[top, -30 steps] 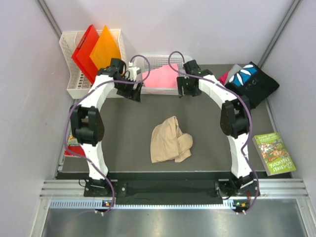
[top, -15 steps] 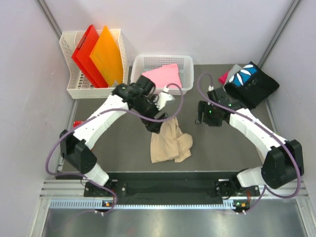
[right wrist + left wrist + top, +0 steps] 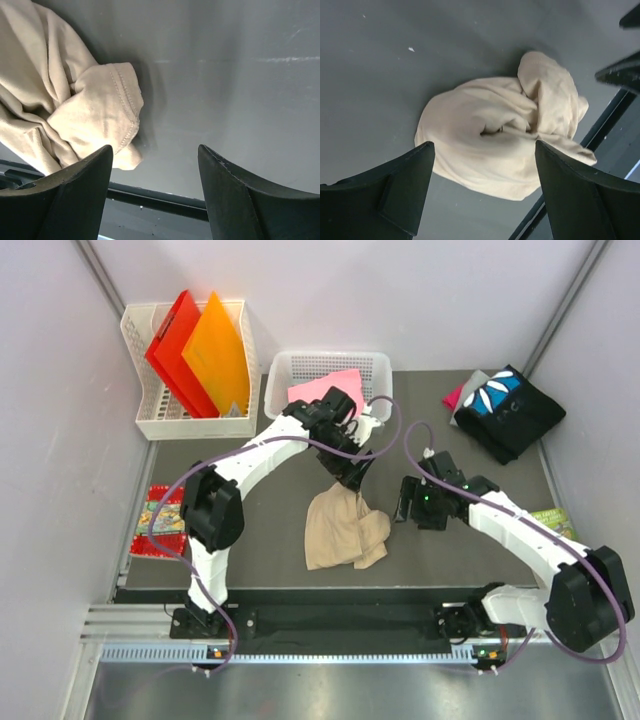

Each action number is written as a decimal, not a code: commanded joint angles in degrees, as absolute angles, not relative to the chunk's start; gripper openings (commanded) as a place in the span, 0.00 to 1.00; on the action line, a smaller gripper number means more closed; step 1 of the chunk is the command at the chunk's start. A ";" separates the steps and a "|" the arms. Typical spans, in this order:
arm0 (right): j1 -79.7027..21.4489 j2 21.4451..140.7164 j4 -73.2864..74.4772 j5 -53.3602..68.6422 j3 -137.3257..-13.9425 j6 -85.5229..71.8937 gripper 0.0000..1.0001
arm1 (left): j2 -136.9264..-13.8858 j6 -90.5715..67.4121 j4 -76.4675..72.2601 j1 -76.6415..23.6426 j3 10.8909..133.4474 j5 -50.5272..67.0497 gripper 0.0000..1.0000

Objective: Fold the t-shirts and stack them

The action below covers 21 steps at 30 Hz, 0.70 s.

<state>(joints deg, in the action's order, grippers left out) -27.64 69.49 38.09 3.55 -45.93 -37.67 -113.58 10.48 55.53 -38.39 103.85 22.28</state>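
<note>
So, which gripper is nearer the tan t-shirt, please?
Left. The left gripper hovers over the tan t-shirt, at its far edge; the right gripper sits off its right side.

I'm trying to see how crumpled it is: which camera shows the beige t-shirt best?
The left wrist view: the beige t-shirt sits whole and close, folds clear. The top view shows it small; the right wrist view catches only one hemmed end.

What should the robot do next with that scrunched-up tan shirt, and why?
Probably lower the left gripper, open just above the tan t-shirt, and pinch an edge. The shirt lies crumpled on the table, ungripped, and needs spreading before folding.
</note>
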 commanded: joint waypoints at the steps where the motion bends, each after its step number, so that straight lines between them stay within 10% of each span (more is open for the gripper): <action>1: -29.27 68.47 34.45 4.66 -44.83 -39.90 0.69 | -114.95 6.42 51.42 -38.94 106.52 22.15 0.86; 7: -29.97 69.70 34.10 4.92 -45.17 -39.82 0.68 | -115.84 6.24 51.59 -39.46 104.51 22.41 0.81; 15: -31.02 71.98 32.43 5.62 -45.44 -40.25 0.66 | -114.79 8.44 54.49 -39.29 103.01 19.00 0.06; 21: -32.08 75.41 29.80 6.68 -45.35 -40.60 0.67 | -109.09 11.42 57.47 -36.74 100.20 16.88 0.00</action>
